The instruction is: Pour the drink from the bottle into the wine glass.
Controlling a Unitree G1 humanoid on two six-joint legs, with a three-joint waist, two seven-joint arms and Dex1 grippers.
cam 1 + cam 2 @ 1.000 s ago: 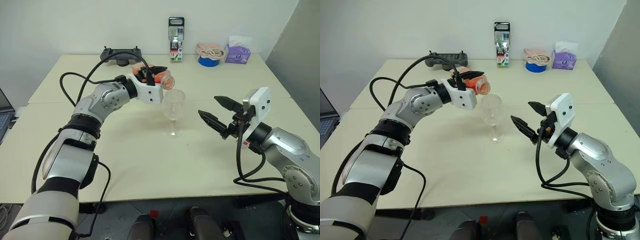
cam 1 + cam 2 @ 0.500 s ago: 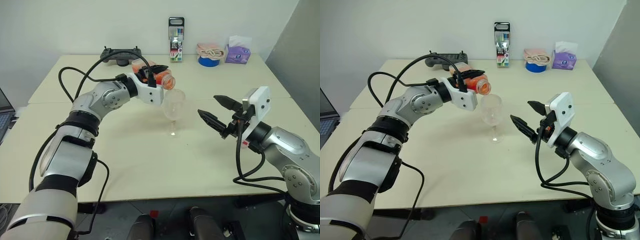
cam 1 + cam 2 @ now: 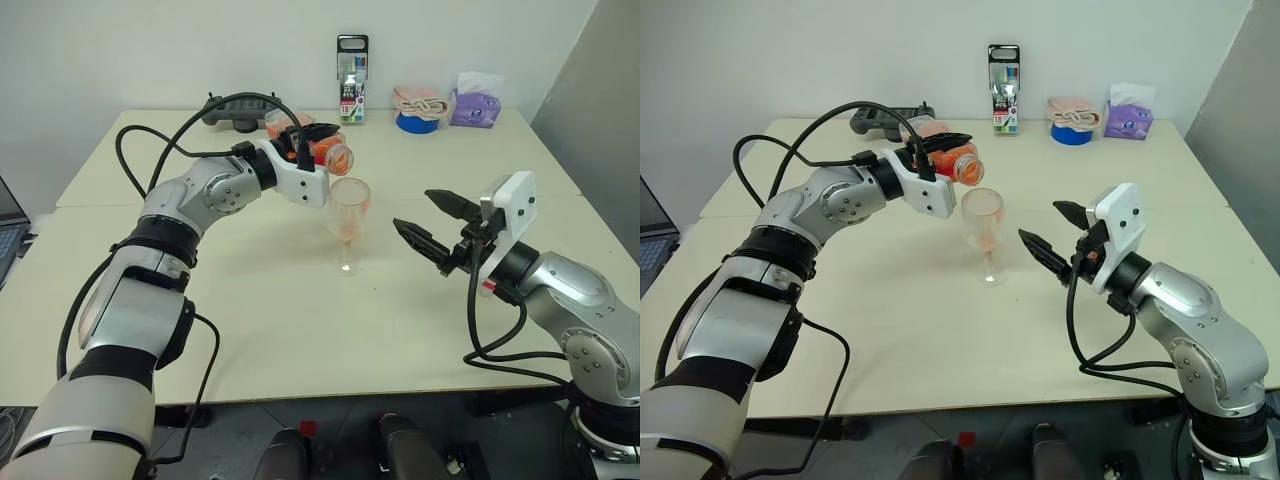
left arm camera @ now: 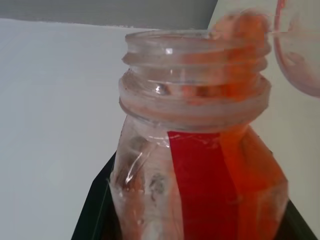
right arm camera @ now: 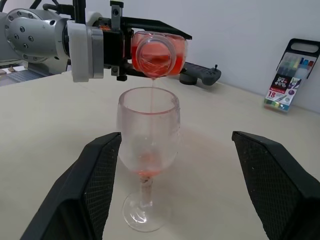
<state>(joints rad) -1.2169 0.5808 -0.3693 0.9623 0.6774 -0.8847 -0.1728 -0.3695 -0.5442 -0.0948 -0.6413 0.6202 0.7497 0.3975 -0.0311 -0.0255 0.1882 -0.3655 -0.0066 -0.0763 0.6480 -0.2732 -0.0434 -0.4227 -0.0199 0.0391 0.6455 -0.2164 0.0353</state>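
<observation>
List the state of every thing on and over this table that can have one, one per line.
bottle: uncapped, tipped mouth-down over the glass, pouring.
drink: thin stream falling; a little pooled in the bowl.
wine glass: upright on the table, nearly empty.
left gripper: shut on the bottle.
right gripper: open, beside the glass, holding nothing.
pack of markers: upright by the wall.
tissue box: a tissue sticking out.

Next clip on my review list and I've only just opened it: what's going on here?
The left gripper holds the bottle tipped on its side above the wine glass, and a thin stream of the drink is running into the bowl, where a little has pooled at the bottom. The right gripper waits beside the glass with its jaws open, touching nothing.
</observation>
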